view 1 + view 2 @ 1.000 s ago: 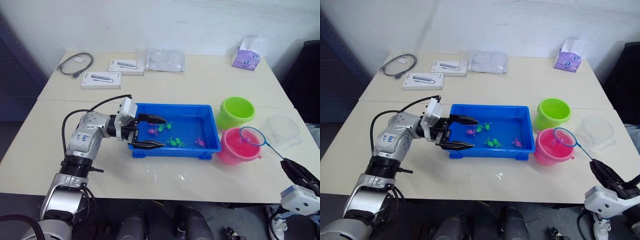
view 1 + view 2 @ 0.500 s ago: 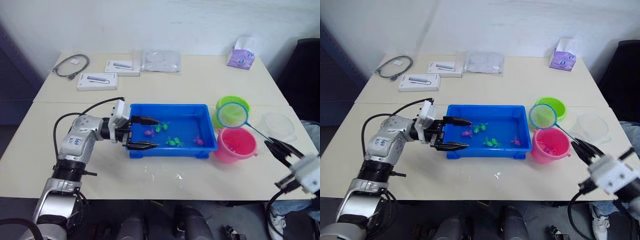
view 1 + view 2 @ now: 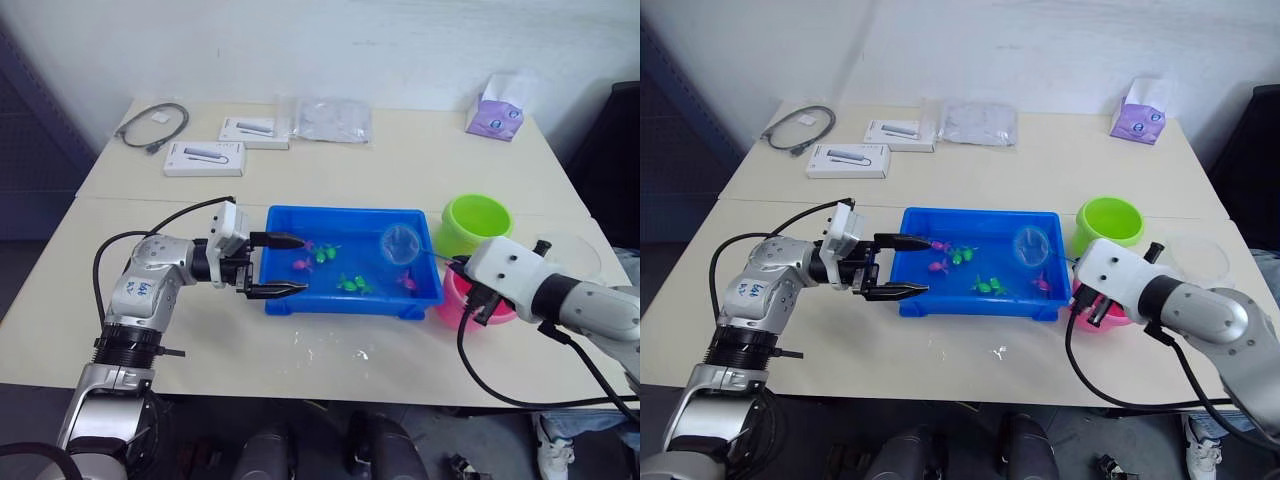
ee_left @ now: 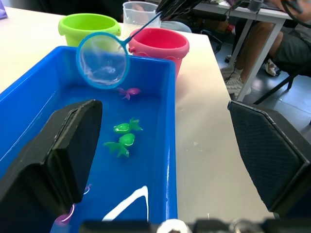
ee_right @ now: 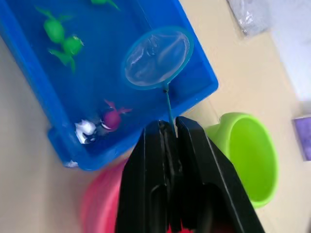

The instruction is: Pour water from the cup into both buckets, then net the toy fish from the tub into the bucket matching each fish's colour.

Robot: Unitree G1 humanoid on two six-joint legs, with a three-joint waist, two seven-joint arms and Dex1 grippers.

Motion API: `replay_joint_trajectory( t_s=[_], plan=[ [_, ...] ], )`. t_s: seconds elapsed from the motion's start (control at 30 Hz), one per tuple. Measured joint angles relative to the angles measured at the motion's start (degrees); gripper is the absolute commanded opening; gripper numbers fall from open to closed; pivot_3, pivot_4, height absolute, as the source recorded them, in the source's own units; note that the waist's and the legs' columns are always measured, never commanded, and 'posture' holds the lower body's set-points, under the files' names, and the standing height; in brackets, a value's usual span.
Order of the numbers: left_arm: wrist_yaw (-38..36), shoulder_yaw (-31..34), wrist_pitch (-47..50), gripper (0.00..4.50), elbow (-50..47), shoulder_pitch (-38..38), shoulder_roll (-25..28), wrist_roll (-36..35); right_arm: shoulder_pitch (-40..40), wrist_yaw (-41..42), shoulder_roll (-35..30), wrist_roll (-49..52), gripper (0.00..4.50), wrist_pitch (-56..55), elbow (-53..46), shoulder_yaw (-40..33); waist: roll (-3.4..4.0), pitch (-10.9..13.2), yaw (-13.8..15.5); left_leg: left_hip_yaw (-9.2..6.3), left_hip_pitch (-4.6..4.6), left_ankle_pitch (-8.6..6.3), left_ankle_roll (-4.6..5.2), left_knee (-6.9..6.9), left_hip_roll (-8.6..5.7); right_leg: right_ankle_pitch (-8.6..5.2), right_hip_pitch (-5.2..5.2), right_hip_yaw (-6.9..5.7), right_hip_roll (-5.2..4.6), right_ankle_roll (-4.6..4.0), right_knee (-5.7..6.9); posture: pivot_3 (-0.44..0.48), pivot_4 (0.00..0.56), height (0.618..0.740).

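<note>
The blue tub (image 3: 285, 215) holds water with several toy fish, such as a green one (image 3: 350, 285) and a magenta one (image 3: 407, 282). My right gripper (image 5: 169, 124) is shut on the net's thin handle. The net's light-blue hoop (image 3: 402, 241) hangs over the tub's right part, near the magenta fish (image 5: 112, 117). My right wrist covers most of the pink bucket (image 3: 452, 301). Behind it stands the green bucket (image 3: 474, 222), with the clear cup (image 3: 570, 252) to its right. My left gripper (image 3: 290, 266) is open at the tub's left end, one finger over the water, one outside the front wall.
Two white boxes (image 3: 203, 158) (image 3: 252, 132), a grey cable (image 3: 152, 125), a clear plastic bag (image 3: 330, 118) and a purple tissue pack (image 3: 497, 115) lie along the table's far side. Small water drops (image 3: 345, 350) sit in front of the tub. A seated person's legs (image 4: 277, 43) are beyond the table.
My right arm has swung in to the left, carrying the net from above the buckets to over the tub's right part. The left gripper stays open at the tub's left end.
</note>
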Motion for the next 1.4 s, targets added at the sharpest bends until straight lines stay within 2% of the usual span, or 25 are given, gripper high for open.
replay_joint_trajectory(
  t_s=[0.13,0.37,0.6,0.87,1.2,1.4],
  plan=[
    [0.23,-0.03,-0.17,4.45,-0.13,0.72,-0.02,0.0,-4.8,1.49,0.79,-8.41,0.0,-0.6,1.08,6.27,0.0,0.0,-0.01,-0.01,-0.06,0.0,-0.01,0.0,0.01,0.0,-0.01,-0.19,0.09,0.01,-0.01,0.0,0.15,0.74],
    [0.22,0.0,-0.73,4.45,-0.16,0.87,0.06,0.0,-10.85,6.93,1.08,-16.92,0.0,3.02,1.48,11.13,0.0,0.0,-0.01,-0.05,-0.06,0.0,-0.01,0.02,0.01,0.01,0.02,-0.28,0.09,0.01,-0.03,0.0,0.15,0.74],
    [0.18,-0.01,-1.16,4.45,-0.01,0.83,-0.26,0.0,-11.77,16.72,-0.2,-18.36,0.0,10.84,-1.93,12.36,0.0,0.0,0.04,-0.14,-0.14,0.0,-0.01,0.04,0.0,0.01,0.03,-0.41,0.09,0.01,-0.03,0.0,0.15,0.74],
    [0.13,-0.03,-1.69,4.45,0.61,0.67,-1.27,0.01,-13.32,22.47,-0.9,-20.25,0.0,15.1,-4.95,14.39,0.0,0.0,0.02,-0.2,-0.17,0.0,-0.02,0.05,-0.01,0.01,0.04,-0.45,0.09,0.01,-0.04,0.0,0.15,0.74],
    [0.36,-0.04,-1.7,4.45,0.68,0.49,-1.58,0.02,-18.2,24.7,-0.86,-26.71,0.0,7.03,0.22,16.59,0.0,0.0,0.02,-0.21,-0.18,0.01,-0.04,0.06,-0.03,0.01,0.04,-0.5,0.12,0.02,-0.03,0.0,0.15,0.74],
    [0.82,-0.04,-1.68,4.45,0.66,0.48,-1.9,0.02,-19.41,33.13,-1.31,-27.71,0.0,5.31,0.52,18.18,0.0,0.0,0.0,-0.21,-0.18,0.01,-0.04,0.07,-0.03,0.02,0.05,-0.56,0.14,0.03,-0.01,0.0,0.15,0.74]
  ],
)
